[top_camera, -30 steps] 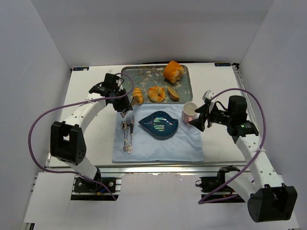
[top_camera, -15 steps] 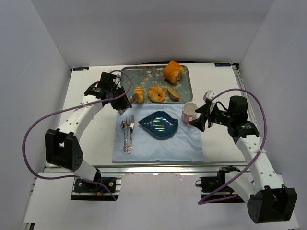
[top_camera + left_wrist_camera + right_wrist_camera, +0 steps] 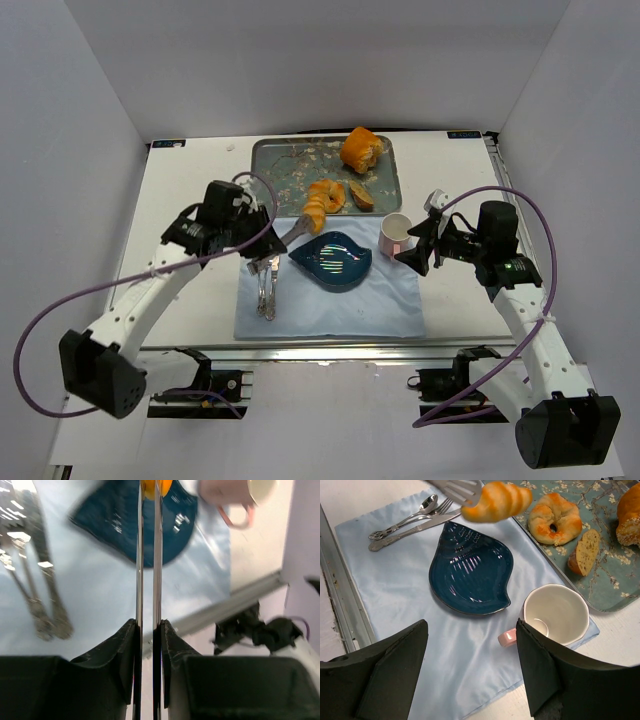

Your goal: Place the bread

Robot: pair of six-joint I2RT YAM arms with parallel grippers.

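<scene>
The left pincer (image 3: pixel 147 627) squeezes metal tongs (image 3: pixel 139 555), whose tips pinch a croissant (image 3: pixel 496 501) held in the air at the far edge of the blue leaf-shaped plate (image 3: pixel 470 575). The right pincer (image 3: pixel 470 630) hangs spread and empty beside the plate, near a pink mug (image 3: pixel 555 614). The carry looks nearly done. The next move would be to lower the croissant onto the plate and ease the tongs apart.

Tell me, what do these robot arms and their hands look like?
The left arm and right arm are slim white tubes linked by chunky black joints. A purple cable loops loosely alongside each one. The left hand and right hand each have two black, wedge-shaped fingers.
</scene>
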